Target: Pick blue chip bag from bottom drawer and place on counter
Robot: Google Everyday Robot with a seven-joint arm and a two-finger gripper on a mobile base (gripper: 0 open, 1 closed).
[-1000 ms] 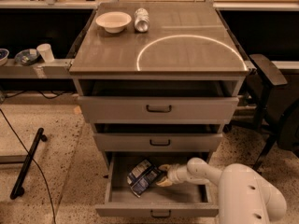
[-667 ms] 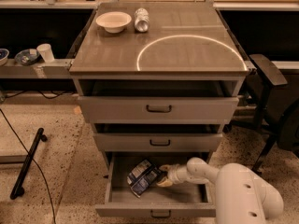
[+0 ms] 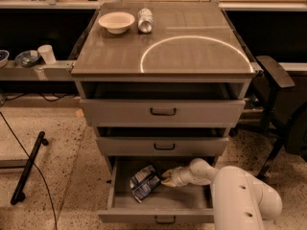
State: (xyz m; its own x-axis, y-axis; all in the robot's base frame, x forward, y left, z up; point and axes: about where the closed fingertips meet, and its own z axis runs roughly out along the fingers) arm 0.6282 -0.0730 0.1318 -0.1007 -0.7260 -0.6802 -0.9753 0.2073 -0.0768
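Observation:
The bottom drawer (image 3: 158, 210) is pulled open. The blue chip bag (image 3: 144, 182) lies crumpled on its floor, left of middle. My white arm reaches down into the drawer from the lower right, and my gripper (image 3: 166, 178) is at the bag's right edge, its fingertips touching or nearly touching the foil. The counter (image 3: 163, 42) is the glossy grey-brown cabinet top with a bright circular light reflection.
A white bowl (image 3: 116, 21) and a silver can (image 3: 145, 19) stand at the counter's back left. The two upper drawers (image 3: 163, 111) are partly open. A black chair (image 3: 280, 104) stands right of the cabinet. A black bar (image 3: 29, 166) lies on the floor at left.
The gripper has stayed at the bag's right edge inside the drawer; the arm has shifted only slightly. The bag has shifted slightly.

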